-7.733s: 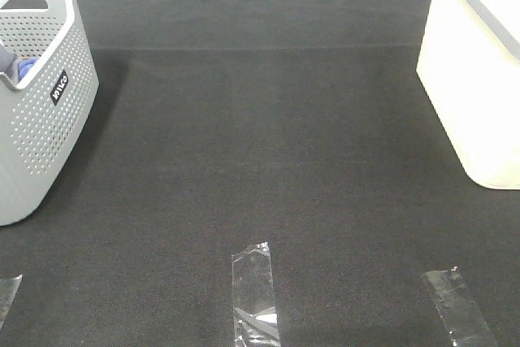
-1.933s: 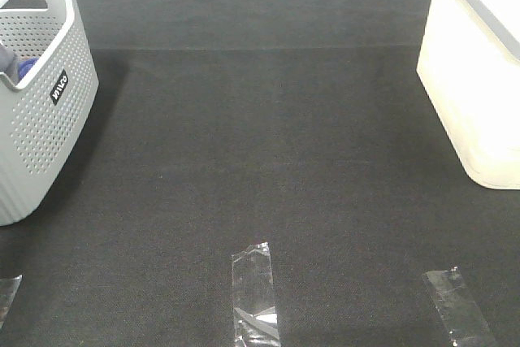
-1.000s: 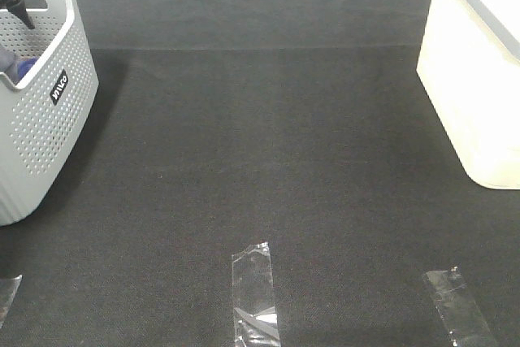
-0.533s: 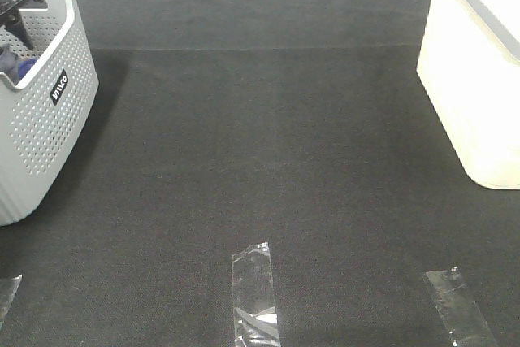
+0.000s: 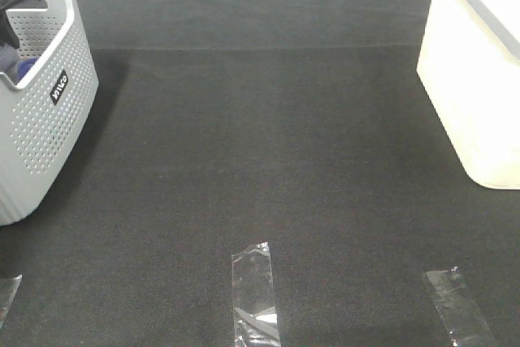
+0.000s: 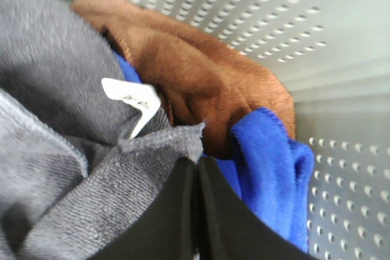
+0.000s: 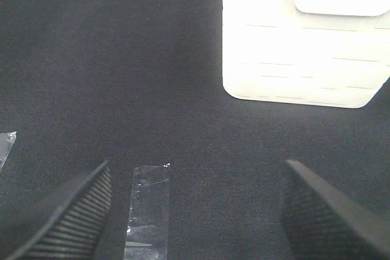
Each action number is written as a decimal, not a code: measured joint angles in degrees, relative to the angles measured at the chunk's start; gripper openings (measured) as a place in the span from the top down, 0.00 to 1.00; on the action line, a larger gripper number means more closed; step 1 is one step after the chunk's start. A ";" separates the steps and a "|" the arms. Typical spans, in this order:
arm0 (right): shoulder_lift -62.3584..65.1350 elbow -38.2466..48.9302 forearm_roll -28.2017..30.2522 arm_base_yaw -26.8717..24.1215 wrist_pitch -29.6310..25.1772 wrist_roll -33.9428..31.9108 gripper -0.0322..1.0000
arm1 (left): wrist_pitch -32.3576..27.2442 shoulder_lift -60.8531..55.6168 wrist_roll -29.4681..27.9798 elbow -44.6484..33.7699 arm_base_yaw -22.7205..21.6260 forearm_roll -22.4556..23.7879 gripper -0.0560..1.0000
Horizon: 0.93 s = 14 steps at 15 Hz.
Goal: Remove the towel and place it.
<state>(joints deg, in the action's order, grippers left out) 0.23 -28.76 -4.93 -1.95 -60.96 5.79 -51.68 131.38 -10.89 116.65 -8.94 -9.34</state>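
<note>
Step in hand: the grasp, first stage of the removal. The left end effector (image 6: 195, 164) is down inside the grey perforated plastic basket (image 5: 49, 111), clenched, its two black fingers pressed together along a thin seam. The greyish-purple terry towel (image 6: 55, 89) lies crumpled in the basket, to one side of the end effector and against it. Its stitched hem corner sits directly at the fingertips, so the grip is judged to be on a thin fold of that hem; how much cloth is caught cannot be seen. A white sewn-in label (image 6: 131, 95) shows just beyond the tips. A rust-brown cloth (image 6: 201, 71) lies further ahead of them, and a bright blue cloth (image 6: 268, 162) is close on the other side. The right end effector (image 7: 195, 211) hangs released, fingers wide apart, over the black textured surface (image 5: 268, 144), with the white plastic bin (image 7: 304, 47) well ahead of it. The next move calls for a straight lift clear of the basket rim, checking that the hem does not slip and that the blue cloth is not dragged along. Against the earliest frame, where no arm showed at the basket, the left end effector has since entered it and sunk lower. Basket, bin and surface are unchanged.
</note>
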 joint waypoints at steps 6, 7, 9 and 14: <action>0.00 0.00 0.00 0.00 0.00 0.00 0.28 | -0.97 -8.71 7.10 0.00 0.00 -1.38 0.95; 0.00 0.00 0.00 0.00 0.00 0.00 0.28 | -1.66 -10.49 8.88 0.00 0.00 -2.92 0.95; 0.00 0.00 0.00 0.00 0.00 0.00 0.28 | -3.50 -14.61 14.09 0.00 0.00 -7.68 0.95; 0.00 0.00 0.00 0.00 0.00 0.00 0.28 | -4.07 -27.96 31.63 0.00 0.00 -28.99 0.95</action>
<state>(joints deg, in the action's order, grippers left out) 0.23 -28.76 -4.93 -1.95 -60.96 5.79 -55.75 103.42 20.74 116.65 -8.94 -38.33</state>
